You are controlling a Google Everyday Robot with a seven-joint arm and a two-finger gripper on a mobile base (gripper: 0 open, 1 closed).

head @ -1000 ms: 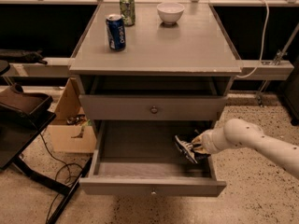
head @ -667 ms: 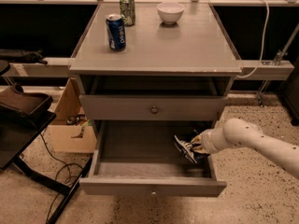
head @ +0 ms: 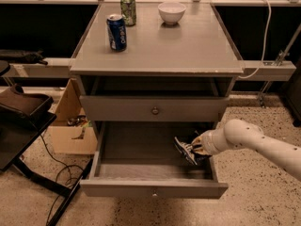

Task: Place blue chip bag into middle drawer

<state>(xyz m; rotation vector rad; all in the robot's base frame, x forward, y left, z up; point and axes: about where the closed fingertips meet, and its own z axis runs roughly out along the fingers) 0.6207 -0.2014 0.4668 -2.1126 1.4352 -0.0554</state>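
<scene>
Grey cabinet (head: 188,46) fills the view, its upper drawer (head: 122,108) closed and the middle drawer (head: 136,145) below it pulled well out. A white arm (head: 263,142) reaches in from the right over the drawer's side wall, and the gripper (head: 198,147) sits inside the drawer's right end, low over the floor. The bag (head: 185,149) is right against the gripper, inside the drawer box near its right wall. Whether the gripper is clamped on the bag or has let go, I cannot tell.

The main risk is on the way out. If the gripper pulls away while the glossy film is caught on it, the bag could be dragged up onto the wall or out over it. A bag left propped high might also foul the drawer above when this one is shut.

The bag's long axis runs on a diagonal, the far end toward the drawer's back and centre, the near end toward the front right corner. It looks tilted rather than flat.
</scene>
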